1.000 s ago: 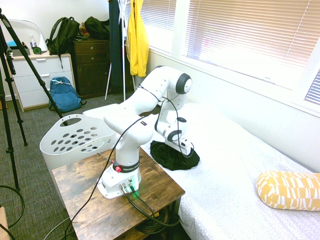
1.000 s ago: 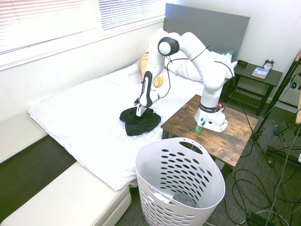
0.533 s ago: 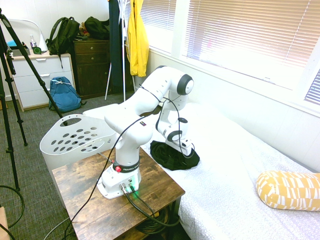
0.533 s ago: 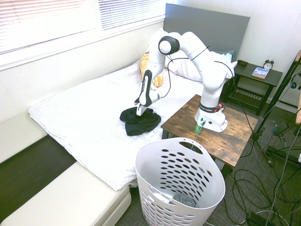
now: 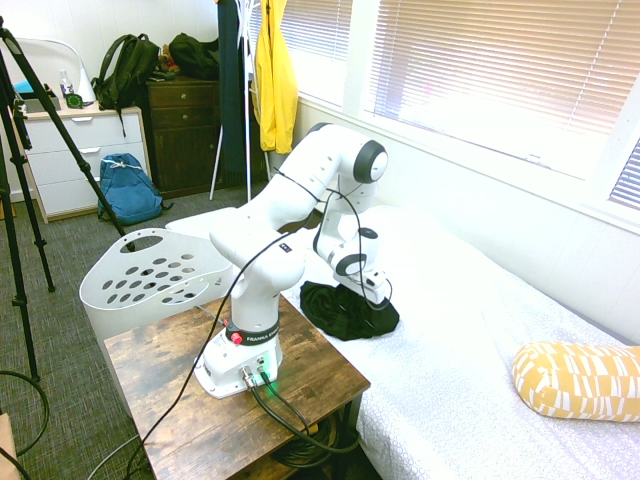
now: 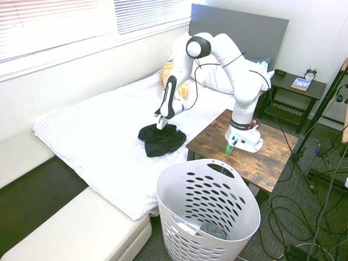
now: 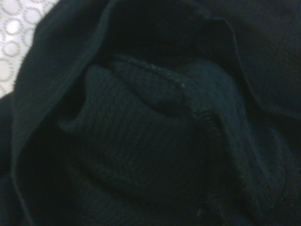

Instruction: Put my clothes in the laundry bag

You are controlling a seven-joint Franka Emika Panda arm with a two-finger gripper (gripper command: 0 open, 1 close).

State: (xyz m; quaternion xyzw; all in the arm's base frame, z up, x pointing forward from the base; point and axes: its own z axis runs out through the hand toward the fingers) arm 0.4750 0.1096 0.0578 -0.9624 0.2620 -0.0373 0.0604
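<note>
Centrally in both exterior views lies the wide bed with a white textured cover (image 6: 98,136), and beside it the brown wooden side table (image 6: 255,157). The white jointed arm (image 5: 300,195) arches from that table over the mattress, elbow high, forearm dropping so the wrist points straight down. Its two-finger gripper (image 6: 161,124) is clenched on a fold of the plain black soft fabric garment (image 6: 161,140), whose top is drawn up into a small peak while the rest lies crumpled on the bed cover near the table-side edge.

At lower centre of the second exterior view the white plastic laundry hamper with oval holes (image 6: 209,209) stands on the floor, well apart from the garment; only that view looks into it, showing something grey at its bottom, and shows the grey headboard (image 6: 239,30). The first exterior view alone shows the yellow jacket (image 5: 274,75) hanging at upper centre and the blue backpack (image 5: 128,188) at left; it also shows the yellow patterned pillow (image 5: 575,378) at lower right. The wrist view is filled with dark knitted folds, a sliver of white cover in its upper left corner.
</note>
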